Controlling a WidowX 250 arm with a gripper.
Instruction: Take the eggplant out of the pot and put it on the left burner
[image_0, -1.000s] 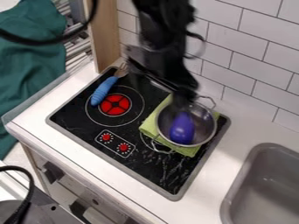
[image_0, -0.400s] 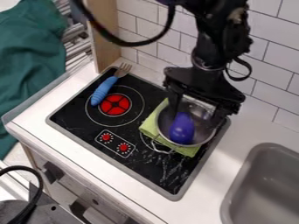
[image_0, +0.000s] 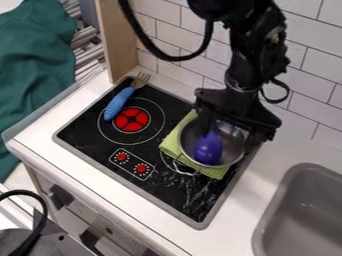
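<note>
Can see a smooth purple toy eggplant (image_0: 208, 151) inside the round silver metal pot (image_0: 233, 150), near side, below the black two-finger gripper (image_0: 227, 134) with fingers spread apart. Can see a light-green cloth (image_0: 215, 173) under the pot, right of the red-centred left burner (image_0: 131, 120).

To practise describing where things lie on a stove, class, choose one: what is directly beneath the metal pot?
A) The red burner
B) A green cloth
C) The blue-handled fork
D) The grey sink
B: the green cloth sticks out from under the pot, while the blue-handled fork lies at the edge of the red burner.
</note>
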